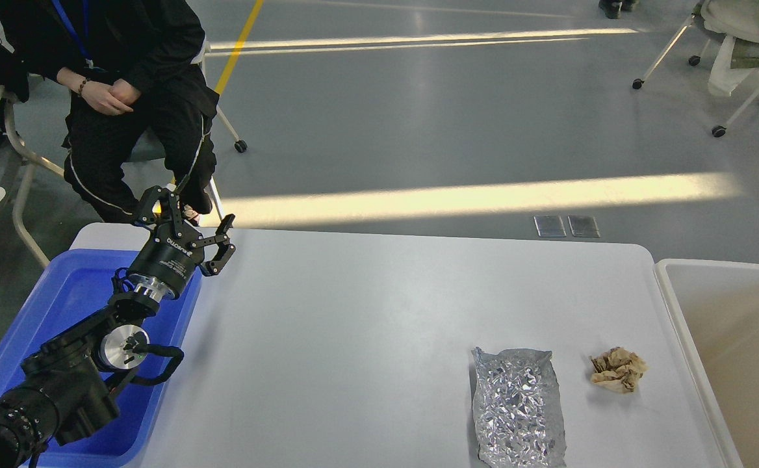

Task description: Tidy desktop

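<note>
Head view, the only one available: the desktop [353,338] fills the lower middle of the frame, with a blue tub [61,305] against its left edge and an off-white tub [730,325] against its right edge. Left gripper [192,222] hangs over the far right corner of the blue tub, just at the desktop's left edge; jaws spread, nothing between them. Right gripper not in view. Two items remain on the desktop, both towards its near right: a crumpled silver foil bag [517,406] lying flat, and to its right, apart from it, a small wad of brown crumpled paper [618,369], the closer of the two to the off-white tub. A seated person [132,84] is beyond the desktop's far left corner. Judgement: tidying partly done at best; both leftovers sit well apart from the left gripper, across most of the desktop. The blue tub is partly hidden by the arm; what shows of its inside looks empty. For the next pick, the paper wad looks easier: compact, should take a straight top-down pinch across its middle. The foil bag is thin and flat; better to catch a raised crease or an edge, else the fingers will likely skate on the desktop. Risk: foil slipping or the wad rolling when nudged.
</note>
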